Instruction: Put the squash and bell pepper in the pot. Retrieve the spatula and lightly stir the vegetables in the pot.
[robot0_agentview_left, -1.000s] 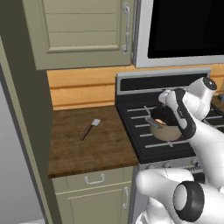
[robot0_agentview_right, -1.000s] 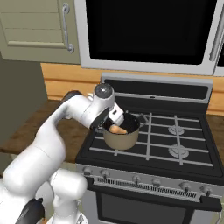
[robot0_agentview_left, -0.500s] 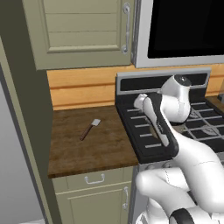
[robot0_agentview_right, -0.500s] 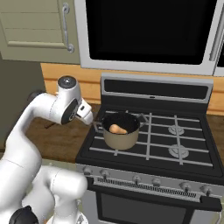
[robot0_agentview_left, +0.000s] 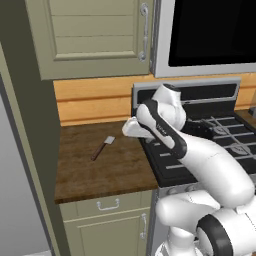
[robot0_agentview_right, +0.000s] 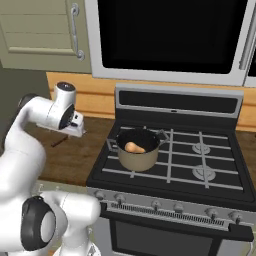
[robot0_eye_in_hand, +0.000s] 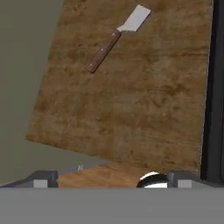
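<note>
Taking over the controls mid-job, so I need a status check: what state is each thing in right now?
squash: lying inside the pot.
pot: upright on the stove's front left burner, no lid.
spatula: lying flat on the wooden counter, untouched.
gripper: open, empty, above the counter.
upper cabinet door: closed.
drawer: closed.

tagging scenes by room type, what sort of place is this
A home kitchen, rendered rather than real: a gas stove with a pot on a burner, a wooden counter with a spatula on it, and green wall cabinets above.
</note>
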